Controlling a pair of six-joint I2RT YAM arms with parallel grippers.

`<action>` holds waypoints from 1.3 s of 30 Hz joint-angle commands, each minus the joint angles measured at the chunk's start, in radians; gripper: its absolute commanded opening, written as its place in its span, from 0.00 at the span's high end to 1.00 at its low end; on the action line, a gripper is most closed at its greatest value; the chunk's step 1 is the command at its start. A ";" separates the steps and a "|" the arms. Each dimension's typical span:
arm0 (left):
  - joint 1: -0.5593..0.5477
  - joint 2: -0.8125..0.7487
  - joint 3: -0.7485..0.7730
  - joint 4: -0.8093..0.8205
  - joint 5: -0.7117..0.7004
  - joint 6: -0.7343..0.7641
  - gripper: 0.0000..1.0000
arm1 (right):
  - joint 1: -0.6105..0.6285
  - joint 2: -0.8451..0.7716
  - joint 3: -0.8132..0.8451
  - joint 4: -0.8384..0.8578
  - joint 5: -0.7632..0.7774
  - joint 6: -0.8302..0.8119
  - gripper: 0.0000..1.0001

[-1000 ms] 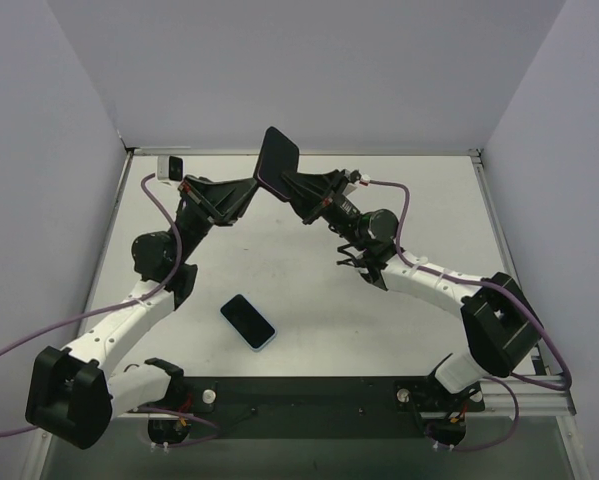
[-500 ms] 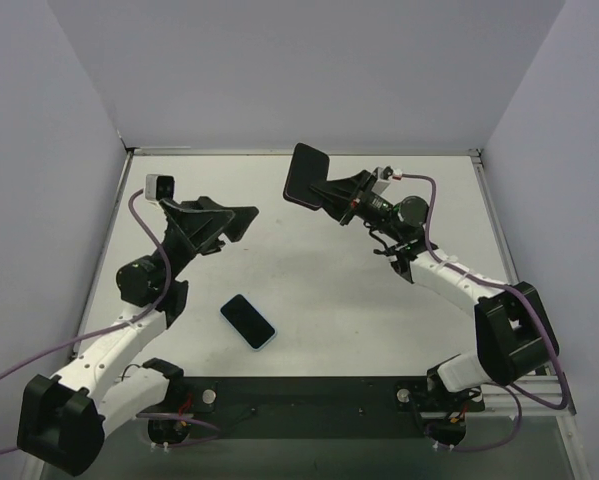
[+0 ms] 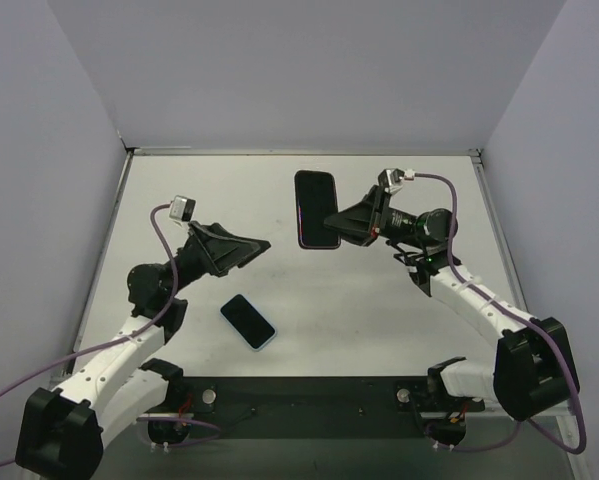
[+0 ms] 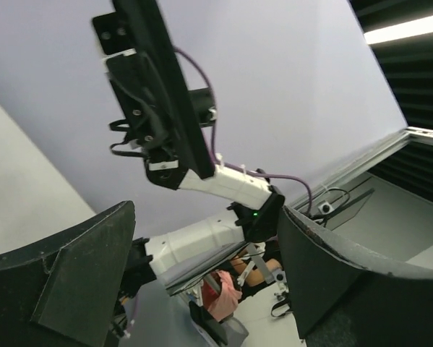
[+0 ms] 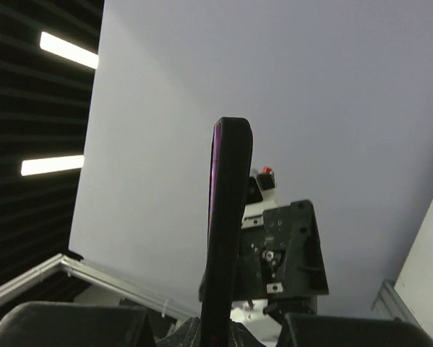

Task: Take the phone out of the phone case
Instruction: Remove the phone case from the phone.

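The right fingers (image 3: 351, 220) were clamped on the lower end of the dark case (image 3: 316, 205), holding it upright in the air above the far half of the table (image 3: 329, 320). The right wrist view showed the case edge-on between them (image 5: 227, 217). That lifted pose probably kept the case clear of the table and turned toward the other arm. The left fingers (image 3: 241, 247) were spread wide with nothing between them, well apart from the case and pointed toward it. A phone (image 3: 248, 321), dark-screened with a pale blue rim, lay flat on the table near the arm bases, touched by neither arm. I could not tell for certain whether the held case was empty, nor, then, whether the separation was done. By count there was one phone lying in plain view, one case and two sets of fingers, one grasping and one released.
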 commanded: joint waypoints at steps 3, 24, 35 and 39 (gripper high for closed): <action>-0.057 0.056 0.032 -0.148 0.107 0.218 0.09 | -0.001 -0.082 -0.073 0.426 -0.109 -0.097 1.00; -0.224 0.159 0.000 0.005 -0.005 0.341 0.18 | 0.016 -0.037 -0.126 0.426 -0.051 -0.116 1.00; -0.250 0.245 0.038 0.190 -0.011 0.235 0.29 | 0.026 -0.025 -0.137 0.426 -0.045 -0.120 1.00; -0.264 0.277 0.046 0.193 -0.011 0.237 0.38 | 0.034 -0.019 -0.128 0.426 -0.046 -0.122 1.00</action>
